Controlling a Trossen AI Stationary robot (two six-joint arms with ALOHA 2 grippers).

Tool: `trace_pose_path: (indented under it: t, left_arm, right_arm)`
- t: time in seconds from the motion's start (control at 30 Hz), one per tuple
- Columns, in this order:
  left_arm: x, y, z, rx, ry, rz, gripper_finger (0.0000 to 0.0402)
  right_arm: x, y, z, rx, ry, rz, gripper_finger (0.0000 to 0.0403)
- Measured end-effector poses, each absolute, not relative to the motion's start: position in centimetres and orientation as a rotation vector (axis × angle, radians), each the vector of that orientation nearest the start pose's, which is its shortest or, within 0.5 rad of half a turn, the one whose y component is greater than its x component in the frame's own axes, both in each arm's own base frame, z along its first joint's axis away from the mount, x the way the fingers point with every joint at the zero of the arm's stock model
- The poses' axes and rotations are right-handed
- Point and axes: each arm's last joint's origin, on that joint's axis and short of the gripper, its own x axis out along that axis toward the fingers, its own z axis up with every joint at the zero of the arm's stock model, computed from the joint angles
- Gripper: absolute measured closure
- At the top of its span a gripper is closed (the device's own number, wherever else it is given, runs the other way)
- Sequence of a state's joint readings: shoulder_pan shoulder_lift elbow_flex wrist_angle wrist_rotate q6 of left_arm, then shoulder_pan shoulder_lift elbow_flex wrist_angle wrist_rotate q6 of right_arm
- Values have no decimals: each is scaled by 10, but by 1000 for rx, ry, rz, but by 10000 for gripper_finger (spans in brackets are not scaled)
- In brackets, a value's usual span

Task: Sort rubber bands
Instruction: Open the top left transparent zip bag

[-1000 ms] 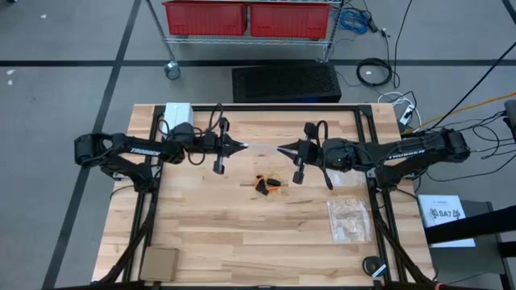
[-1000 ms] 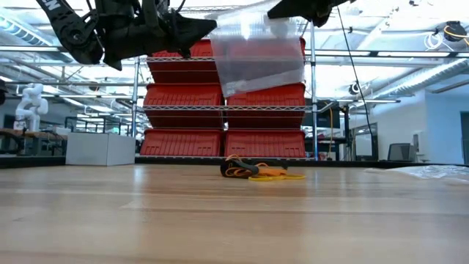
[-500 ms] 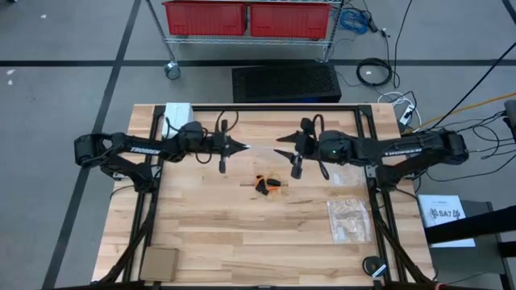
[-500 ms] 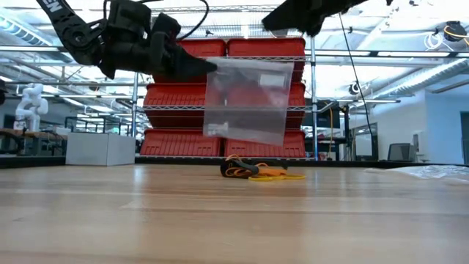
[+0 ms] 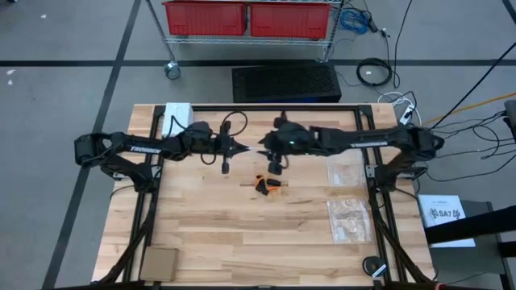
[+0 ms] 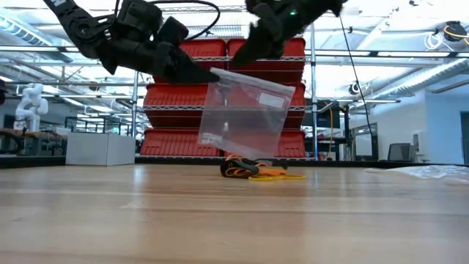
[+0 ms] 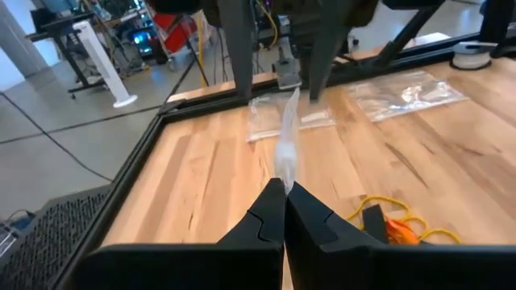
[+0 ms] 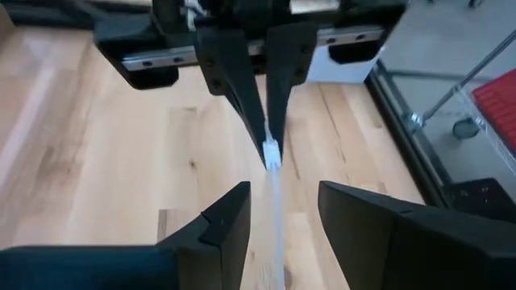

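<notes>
A clear plastic zip bag (image 6: 242,110) hangs over the middle of the table, with my left gripper (image 6: 209,73) shut on it. My right gripper (image 8: 282,201) is open and reaches in from the right. Its fingers stand on either side of the bag's upper edge (image 8: 274,173), just short of my left gripper's tips, and I see no touch. The rubber bands (image 5: 266,184), a small heap of black, orange and yellowish loops, lie on the wood under the bag. They also show in the low view (image 6: 258,171) and the left wrist view (image 7: 387,225). My left gripper pinches the zip bag's upper left corner (image 7: 285,165) between its two fingertips. The fingers come from the table's left, nearly level and slanting a little downward. The bag hangs below them edge-on to the gripper, tilted, its lower edge (image 6: 234,155) just clear of the table.
Two more clear bags lie on the right side of the table (image 5: 348,219) (image 5: 345,173). A white box (image 5: 177,113) stands at the far left. A cardboard piece (image 5: 160,262) sits at the near left corner. Red bins on a wire rack (image 6: 227,139) stand beyond the far edge.
My right gripper has opened and let go of the bag, then moved toward the table's left, up to my left gripper. The bag, held up between both grippers before, has swung down and now hangs from my left gripper alone, which has tipped downward.
</notes>
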State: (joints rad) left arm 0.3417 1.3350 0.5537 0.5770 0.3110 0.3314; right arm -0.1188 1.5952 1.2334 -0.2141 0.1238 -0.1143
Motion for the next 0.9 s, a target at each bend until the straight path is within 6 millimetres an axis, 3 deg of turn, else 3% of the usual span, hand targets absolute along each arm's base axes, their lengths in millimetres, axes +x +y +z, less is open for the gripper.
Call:
trace_pose_path:
  t: [0.27,0.57,0.67,0.9]
  left_arm:
    - [255,81,208,274,226,1,401]
    - [255,82,209,274,222,2,401]
    - [256,82,210,273,222,3,401]
    - [256,82,210,271,230,8,401]
  right_arm:
    - [385,-50,290,-148,651,-190,264]
    - [393,-52,277,-169,722,-176,269]
    - [393,-52,277,-168,718,-179,292]
    - [393,-52,279,-191,711,-178,390]
